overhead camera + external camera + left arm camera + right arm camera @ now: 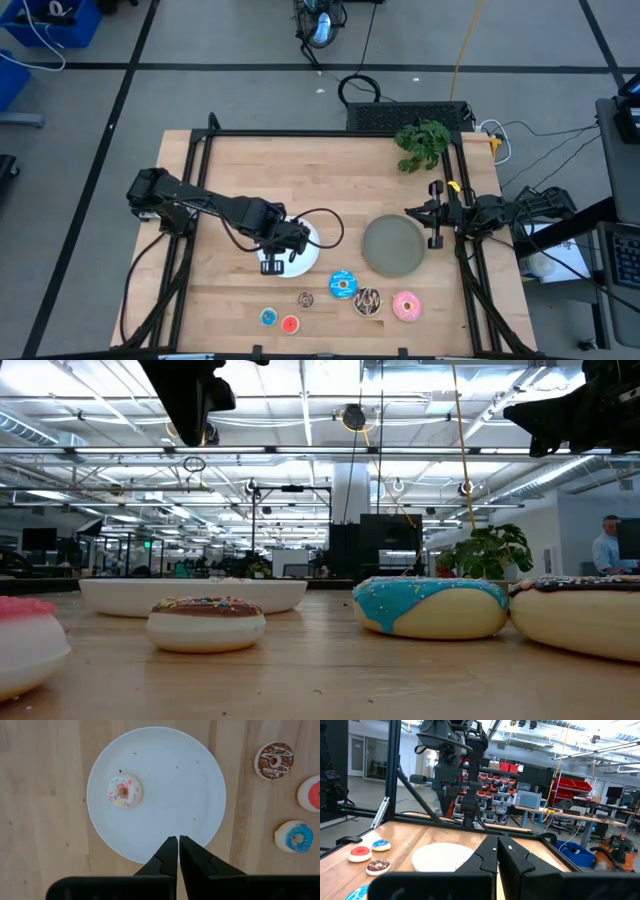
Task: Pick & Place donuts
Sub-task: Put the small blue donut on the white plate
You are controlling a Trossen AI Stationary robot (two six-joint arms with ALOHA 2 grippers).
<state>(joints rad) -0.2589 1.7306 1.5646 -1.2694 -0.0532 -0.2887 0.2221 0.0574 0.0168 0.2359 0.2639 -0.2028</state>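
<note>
My left gripper (178,840) is shut and empty, pointing down above the left part of the white plate (170,780). A small white-pink sprinkled donut (125,790) lies flat on that plate. The other donuts lie on the table near the near edge: large blue (343,284), dark chocolate (367,301), pink (406,306), small brown (305,298), small blue (268,317) and small red (290,323). My right gripper (497,840) is shut and empty, waiting at the table's right side (437,213), beside the grey plate (393,245).
A potted green plant (422,143) stands at the far right of the table. A black frame (330,132) runs along the table's edges. A black cable (330,225) loops over the table by the white plate. Bare wood lies between the two plates and toward the far edge.
</note>
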